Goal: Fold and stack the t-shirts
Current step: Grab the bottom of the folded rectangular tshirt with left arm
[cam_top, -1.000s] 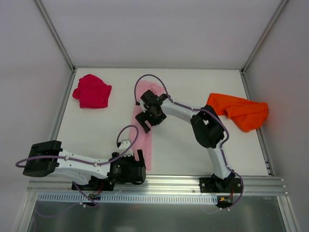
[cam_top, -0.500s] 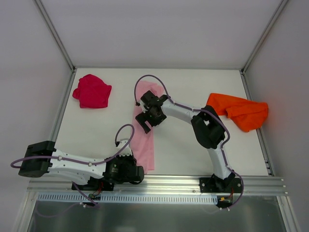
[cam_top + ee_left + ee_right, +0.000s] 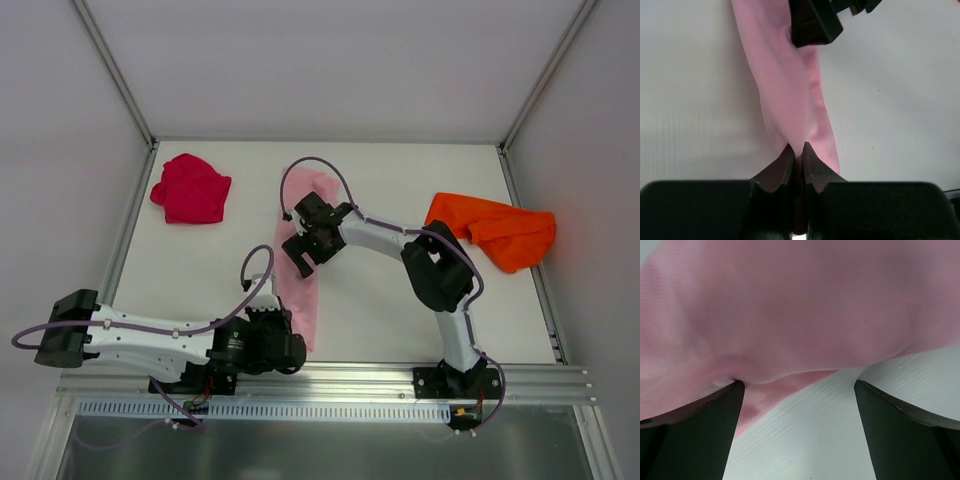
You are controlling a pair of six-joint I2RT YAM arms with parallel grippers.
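The light pink t-shirt (image 3: 301,296) lies as a long narrow strip down the middle of the white table. My left gripper (image 3: 287,347) is shut on its near end; in the left wrist view the fingertips (image 3: 796,151) pinch the pink cloth (image 3: 785,85). My right gripper (image 3: 303,251) rests open on the strip's upper middle. In the right wrist view its fingers stand wide apart at the edge of the pink fabric (image 3: 800,305), the left finger (image 3: 700,435) touching the cloth. The crimson t-shirt (image 3: 191,188) is bunched at the back left. The orange t-shirt (image 3: 495,230) lies crumpled at the right.
Metal frame rails run along the table's left (image 3: 130,225) and right (image 3: 527,230) sides. A front rail (image 3: 340,378) holds the arm bases. White walls enclose the back.
My left gripper was open at the pink shirt's near end and has shut on the cloth. The left arm has risen. The right gripper has barely shifted.
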